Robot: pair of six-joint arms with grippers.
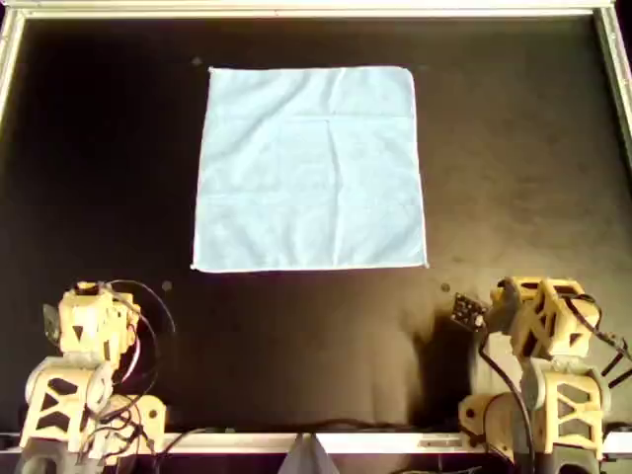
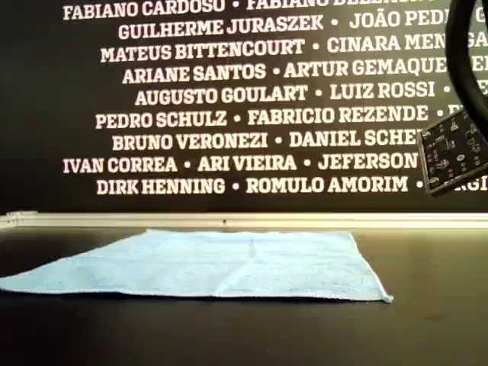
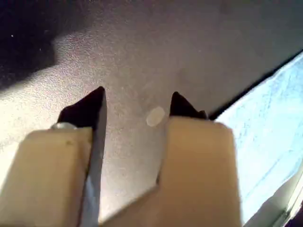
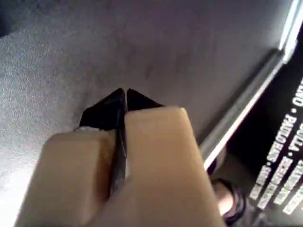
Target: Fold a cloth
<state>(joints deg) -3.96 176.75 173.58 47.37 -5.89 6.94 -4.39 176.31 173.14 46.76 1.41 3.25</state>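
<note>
You've got the cloth (image 1: 310, 168) flat on the surface (image 1: 109, 178), upper centre of overhead frame. First end effector (image 3: 137, 105) is spread over bare surface w/ nothing between; second end effector (image 4: 125, 96) is pressed together, empty.

The cloth (image 1: 310, 168) is a pale sky blue, plain, crossed only by faint crease lines. The desk (image 1: 99, 178) beneath it is matte black with a silvery metal rim. Both arms are a creamy tan with black cables. My first claw (image 3: 137, 105) has tan bodies ending in black tips, and my second claw (image 4: 125, 97) shows the same tan and black. The back wall (image 2: 46, 91) is black, covered in rows of white capital-letter names.
</note>
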